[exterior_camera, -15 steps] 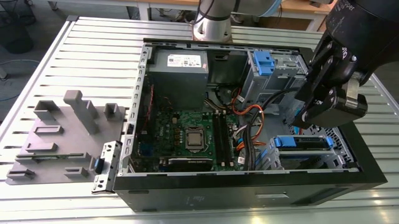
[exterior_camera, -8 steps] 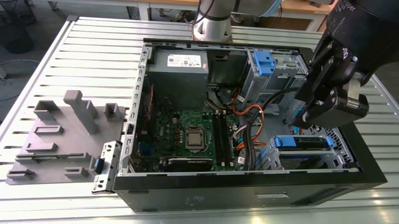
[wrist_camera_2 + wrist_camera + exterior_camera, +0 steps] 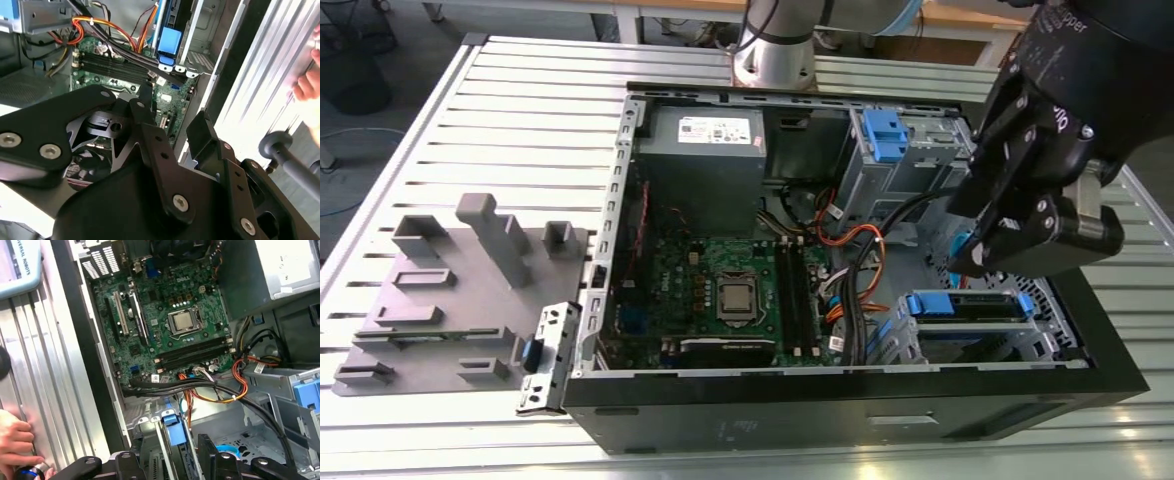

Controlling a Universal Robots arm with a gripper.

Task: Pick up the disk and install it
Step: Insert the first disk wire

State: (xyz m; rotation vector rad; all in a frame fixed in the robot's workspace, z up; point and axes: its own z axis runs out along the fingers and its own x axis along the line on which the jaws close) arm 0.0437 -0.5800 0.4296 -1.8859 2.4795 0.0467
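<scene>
Disk inside open computer case

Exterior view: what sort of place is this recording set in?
Probably a robotics lab bench for PC assembly: an open computer case on a slatted metal table, a grey fixture beside it, the arm's base beyond.

Disk in the case — tray at the exterior view's left
</scene>
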